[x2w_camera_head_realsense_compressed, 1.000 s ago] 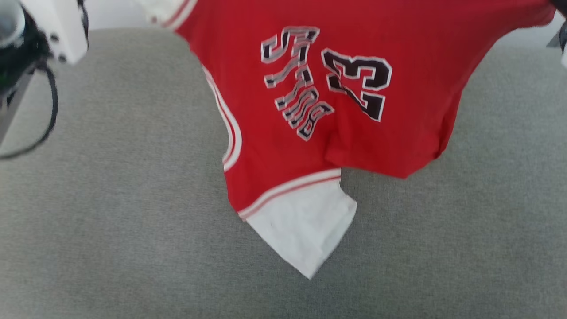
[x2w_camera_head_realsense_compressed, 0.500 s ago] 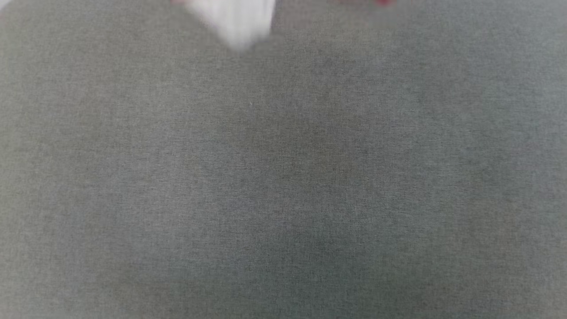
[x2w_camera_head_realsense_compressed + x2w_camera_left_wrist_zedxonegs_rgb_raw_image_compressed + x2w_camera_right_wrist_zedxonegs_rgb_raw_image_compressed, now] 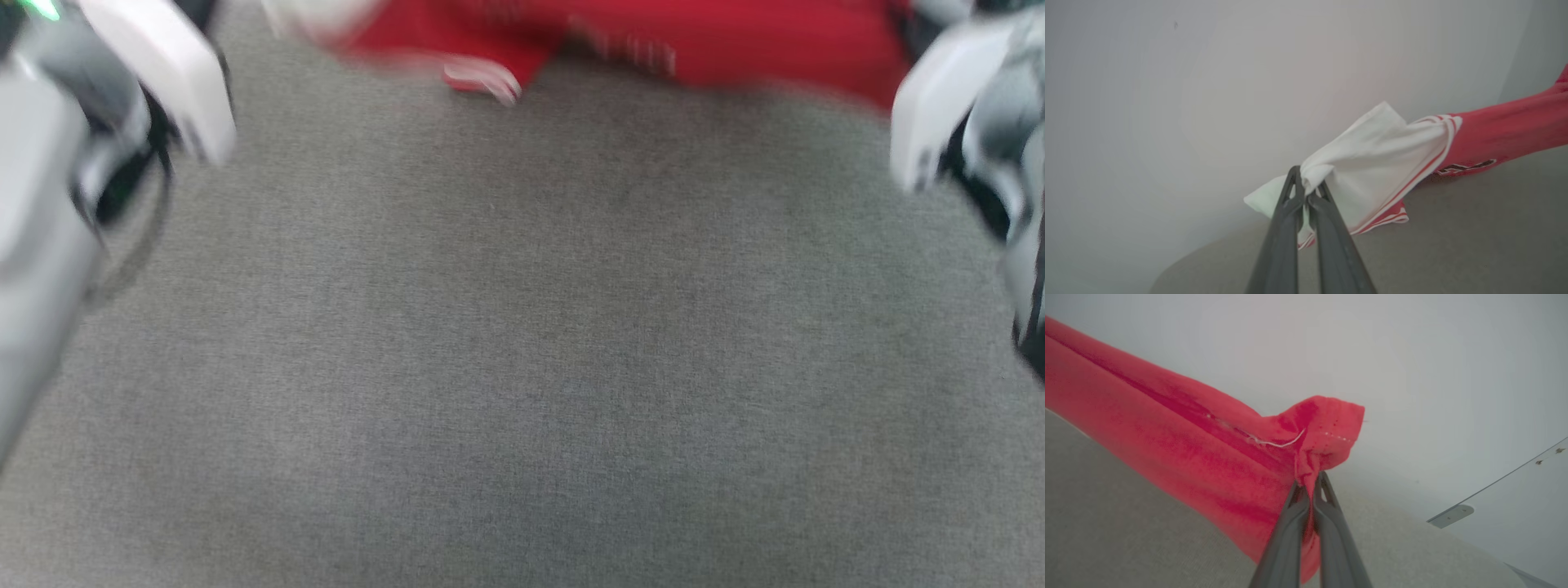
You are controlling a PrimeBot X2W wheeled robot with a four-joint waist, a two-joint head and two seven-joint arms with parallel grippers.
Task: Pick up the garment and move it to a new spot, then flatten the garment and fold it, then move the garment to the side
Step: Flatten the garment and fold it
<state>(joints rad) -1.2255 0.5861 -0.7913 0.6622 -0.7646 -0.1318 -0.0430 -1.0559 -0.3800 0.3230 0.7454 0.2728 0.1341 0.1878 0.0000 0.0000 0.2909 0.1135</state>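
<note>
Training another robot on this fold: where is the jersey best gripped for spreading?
Probably the two far ends of the jersey, each from its outer side: left gripper pinches the white end, right gripper a red stitched corner, cloth spanning between them.

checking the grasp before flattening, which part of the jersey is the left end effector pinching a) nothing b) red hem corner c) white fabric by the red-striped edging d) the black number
c: the left wrist view shows the left end effector shut on bunched white cloth of the jersey.

Red, white-edged garment (image 3: pixel 1506 130), grey surface (image 3: pixel 522 367)
</note>
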